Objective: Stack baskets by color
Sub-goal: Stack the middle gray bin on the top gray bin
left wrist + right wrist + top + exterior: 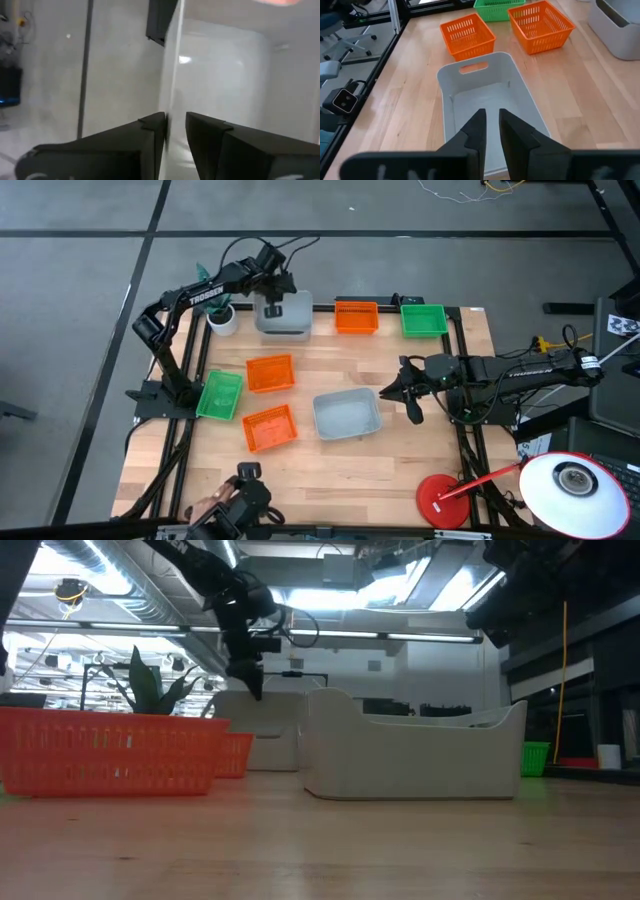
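Observation:
A pale grey basket point(290, 320) stands at the table's far edge. My left gripper point(272, 308) hovers over its left end, open and pointing down. In the left wrist view its fingers point(150, 132) stand on either side of the basket's thin wall point(171, 85), just above the rim point(262, 694). Another grey basket point(347, 415) sits near the table's middle. My right gripper point(492, 117) waits above its right end, narrowly open, with nothing between the fingers. Orange baskets point(270, 373) point(270, 428) point(356, 317) and green baskets point(220, 395) point(423, 319) rest singly on their bottoms.
A white pot with a plant point(222, 320) stands just left of the far grey basket, close to my left arm. A red lamp base point(443, 500) and a white lamp head point(570, 485) sit at the near right corner. Bare wood lies along the near edge.

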You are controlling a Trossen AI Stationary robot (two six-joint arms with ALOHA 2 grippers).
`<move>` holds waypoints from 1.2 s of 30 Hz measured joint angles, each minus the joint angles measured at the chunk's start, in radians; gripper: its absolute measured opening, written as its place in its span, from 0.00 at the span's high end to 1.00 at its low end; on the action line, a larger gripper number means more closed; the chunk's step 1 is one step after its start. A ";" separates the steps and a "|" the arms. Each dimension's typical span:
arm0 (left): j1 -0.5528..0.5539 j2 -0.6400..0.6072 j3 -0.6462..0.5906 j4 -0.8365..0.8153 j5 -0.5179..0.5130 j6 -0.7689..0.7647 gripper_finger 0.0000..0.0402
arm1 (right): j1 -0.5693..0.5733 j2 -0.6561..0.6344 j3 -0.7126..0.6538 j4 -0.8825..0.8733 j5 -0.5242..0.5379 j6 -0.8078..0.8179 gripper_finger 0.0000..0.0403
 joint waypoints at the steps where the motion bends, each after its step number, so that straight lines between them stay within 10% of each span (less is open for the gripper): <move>1: 0.000 0.000 0.000 -0.009 0.000 -0.002 0.83 | 0.000 0.000 0.000 -0.004 0.000 0.000 0.87; 18: 0.034 0.004 0.041 -0.012 -0.033 0.003 0.99 | 0.000 0.000 0.000 -0.007 0.000 -0.001 0.87; 36: 0.069 0.005 0.063 -0.194 0.159 -0.050 1.00 | 0.000 0.000 0.000 -0.014 0.001 -0.001 0.87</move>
